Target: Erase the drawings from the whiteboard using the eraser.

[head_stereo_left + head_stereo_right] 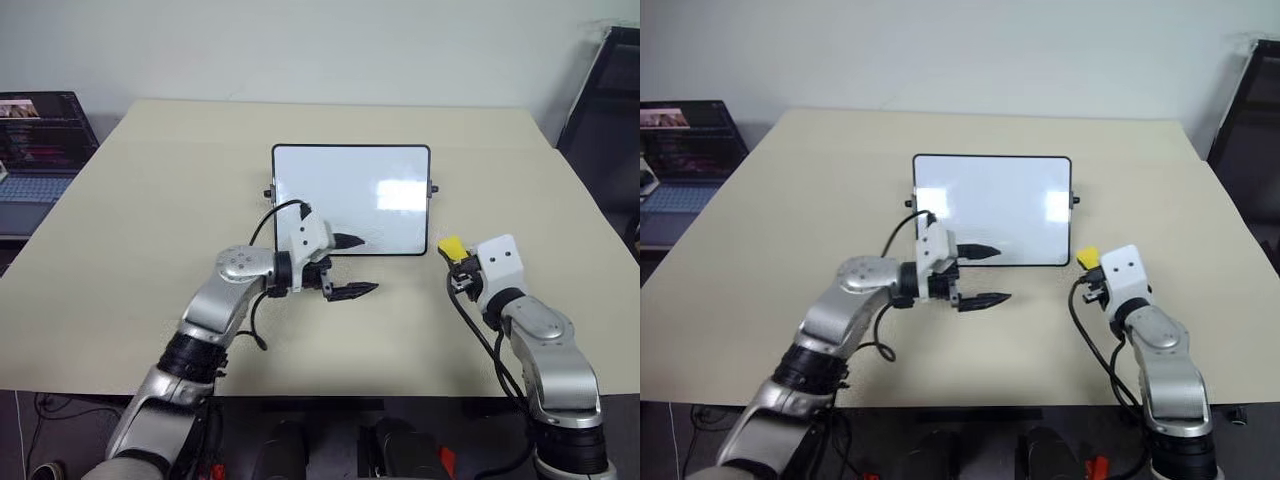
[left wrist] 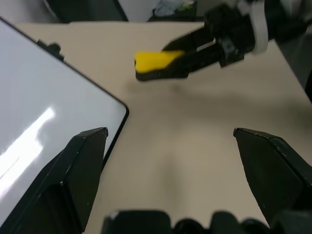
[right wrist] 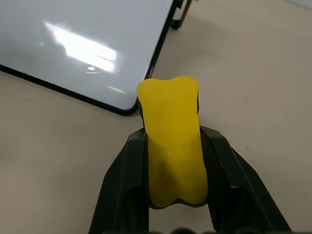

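The whiteboard stands in the middle of the beige table, its white surface plain apart from a glare patch. The drawings are out of view. My right gripper is shut on the yellow eraser and hovers just off the board's near right corner; the right wrist view shows the eraser clamped between both fingers. My left gripper is open and empty, pointing right along the board's near edge. One finger reaches over the frame and the other is over the table. In the left wrist view the held eraser faces it.
An open laptop sits off the table's left side. A dark frame stands beyond the right edge. Bare tabletop surrounds the board, with the near edge close under both arms.
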`<control>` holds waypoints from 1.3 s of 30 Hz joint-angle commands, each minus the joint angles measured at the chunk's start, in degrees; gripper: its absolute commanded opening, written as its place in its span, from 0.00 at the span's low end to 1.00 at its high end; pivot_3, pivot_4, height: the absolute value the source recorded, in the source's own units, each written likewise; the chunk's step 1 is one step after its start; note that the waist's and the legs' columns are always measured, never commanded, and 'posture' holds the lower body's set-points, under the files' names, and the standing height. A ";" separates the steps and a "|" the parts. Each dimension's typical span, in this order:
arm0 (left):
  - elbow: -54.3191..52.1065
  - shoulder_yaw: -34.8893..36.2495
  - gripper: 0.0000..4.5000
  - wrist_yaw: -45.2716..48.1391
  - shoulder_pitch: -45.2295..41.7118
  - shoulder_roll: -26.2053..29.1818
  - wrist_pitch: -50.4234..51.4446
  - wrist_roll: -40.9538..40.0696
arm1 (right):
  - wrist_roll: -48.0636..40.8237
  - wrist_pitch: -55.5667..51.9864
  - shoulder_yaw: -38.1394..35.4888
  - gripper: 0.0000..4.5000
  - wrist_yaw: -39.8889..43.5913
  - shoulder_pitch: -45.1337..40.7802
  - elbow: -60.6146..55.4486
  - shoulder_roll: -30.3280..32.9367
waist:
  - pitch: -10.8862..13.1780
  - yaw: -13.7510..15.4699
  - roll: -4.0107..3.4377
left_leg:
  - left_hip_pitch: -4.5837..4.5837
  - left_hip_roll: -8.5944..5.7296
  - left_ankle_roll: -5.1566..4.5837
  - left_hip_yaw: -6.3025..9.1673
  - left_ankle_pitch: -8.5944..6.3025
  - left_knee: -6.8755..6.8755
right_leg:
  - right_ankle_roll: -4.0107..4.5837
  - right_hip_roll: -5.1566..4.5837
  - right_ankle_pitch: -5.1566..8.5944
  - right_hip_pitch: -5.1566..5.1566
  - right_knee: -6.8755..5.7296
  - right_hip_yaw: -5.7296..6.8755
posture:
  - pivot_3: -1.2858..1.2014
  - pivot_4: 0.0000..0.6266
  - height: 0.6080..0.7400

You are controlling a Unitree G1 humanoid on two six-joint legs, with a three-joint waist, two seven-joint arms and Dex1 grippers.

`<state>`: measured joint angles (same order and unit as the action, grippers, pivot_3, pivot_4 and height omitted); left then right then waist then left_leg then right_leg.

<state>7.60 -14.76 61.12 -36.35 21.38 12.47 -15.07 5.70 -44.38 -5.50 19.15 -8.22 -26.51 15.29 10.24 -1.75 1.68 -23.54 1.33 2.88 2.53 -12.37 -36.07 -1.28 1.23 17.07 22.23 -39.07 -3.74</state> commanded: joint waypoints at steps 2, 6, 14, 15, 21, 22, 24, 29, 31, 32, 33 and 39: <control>8.36 -1.89 1.00 4.38 -6.52 -3.45 -7.53 1.99 | -2.25 -0.11 -3.92 0.24 -4.27 -0.64 3.54 -2.85 | 0.00 -0.01 0.00 | -0.01 -0.01 -0.01 -0.03 0.00 0.00 | -0.02 0.00 -0.01 0.01 0.01 -0.02 | 0.52 0.24 1.00; 12.53 -2.75 1.00 6.42 -9.29 -5.23 -10.87 3.42 | -4.00 0.35 -6.11 0.24 -6.65 -2.02 6.86 -4.04 | 0.00 -0.46 -0.01 | 0.00 0.01 -0.03 -0.19 -0.02 0.04 | 0.19 0.03 -0.13 0.06 0.02 -0.13 | 0.52 0.24 1.00; 12.43 -3.47 1.00 7.89 -9.69 -6.29 -12.89 4.98 | -7.09 1.55 -8.50 0.24 -8.94 -3.85 9.95 -4.37 | 0.00 -0.53 -0.02 | -0.02 0.07 -0.03 -0.19 -0.02 0.06 | 0.18 0.05 -0.12 0.08 0.01 -0.16 | 0.52 0.24 1.00; 12.13 -3.48 1.00 7.89 -9.46 -6.32 -12.80 5.04 | -7.42 1.60 -8.50 0.24 -9.13 -4.05 10.15 -4.38 | 0.00 -0.54 -0.01 | -0.02 0.07 -0.03 -0.19 -0.02 0.05 | 0.18 0.05 -0.12 0.08 0.01 -0.16 | 0.52 0.24 1.00; 9.47 -3.24 1.00 7.61 -7.75 -5.73 -11.67 5.17 | -9.45 2.23 -8.80 0.68 -9.91 -4.63 11.33 -4.31 | 0.00 -0.54 -0.02 | -0.02 0.10 -0.03 -0.18 -0.03 0.05 | 0.19 0.05 -0.13 0.08 0.00 -0.16 | 0.52 0.24 1.00; 8.92 -2.81 1.00 7.03 -7.33 -5.60 -11.18 5.06 | -9.77 2.43 -8.81 0.75 -10.04 -4.65 11.25 -4.36 | 0.00 -0.53 -0.02 | -0.02 0.10 -0.03 -0.18 -0.03 0.05 | 0.20 0.05 -0.14 0.08 0.00 -0.17 | 0.52 0.24 1.00; 7.87 -2.12 1.00 5.95 -6.60 -5.42 -10.14 4.78 | -10.63 2.91 -9.00 0.91 -10.21 -4.61 10.96 -4.50 | 0.00 -0.54 -0.02 | -0.02 0.10 -0.03 -0.18 -0.02 0.05 | 0.20 0.05 -0.14 0.08 -0.01 -0.18 | 0.52 0.24 1.00; 2.10 2.09 1.00 0.27 -1.37 -3.19 -5.52 3.34 | -14.14 4.22 -8.38 0.99 -9.07 -3.97 2.94 -5.35 | 0.00 -0.92 -0.06 | -0.01 0.12 -0.04 -0.17 -0.03 0.05 | 0.18 0.05 -0.13 0.08 -0.02 -0.23 | 0.52 0.24 1.00; -1.37 4.40 1.00 -3.24 1.49 -2.37 -2.86 2.75 | -15.32 3.83 -7.38 0.99 -8.56 -3.29 -1.37 -5.49 | 0.00 -1.09 -0.07 | -0.02 0.17 -0.03 -0.13 -0.03 0.06 | 0.19 0.05 -0.13 0.09 -0.03 -0.24 | 0.52 0.24 1.00; -3.13 5.52 1.00 -5.01 2.99 -2.01 -1.58 2.54 | -15.62 3.85 -6.58 0.99 -8.25 -2.85 -3.12 -5.28 | 0.00 -1.10 -0.07 | -0.03 0.17 -0.03 -0.08 -0.03 0.05 | 0.19 0.05 -0.13 0.08 -0.02 -0.23 | 0.52 0.24 1.00; -4.51 6.11 1.00 -6.34 4.02 -1.86 -0.55 2.44 | -15.84 3.91 -6.17 0.99 -7.99 -2.46 -4.22 -5.00 | -0.01 -1.09 -0.07 | -0.04 0.17 -0.03 -0.03 -0.03 0.04 | 0.18 0.05 -0.12 0.08 -0.02 -0.24 | 0.52 0.24 1.00; -19.64 16.94 1.00 -27.11 17.13 -5.02 3.19 5.03 | -12.09 13.90 3.10 0.99 -6.22 4.45 -6.99 -3.83 | -0.04 -0.90 -0.07 | -0.04 0.12 -0.03 0.15 -0.03 0.02 | 0.15 -0.23 -0.12 0.04 0.02 -0.26 | 0.52 0.24 1.00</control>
<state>-5.67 -2.13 41.40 -21.21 17.53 15.61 -10.79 -7.60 -35.54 -5.27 12.00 -5.43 -31.60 11.15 10.20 -2.65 1.62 -23.57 1.45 2.86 2.72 -12.40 -36.04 -1.12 0.94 16.96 22.26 -39.04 -3.98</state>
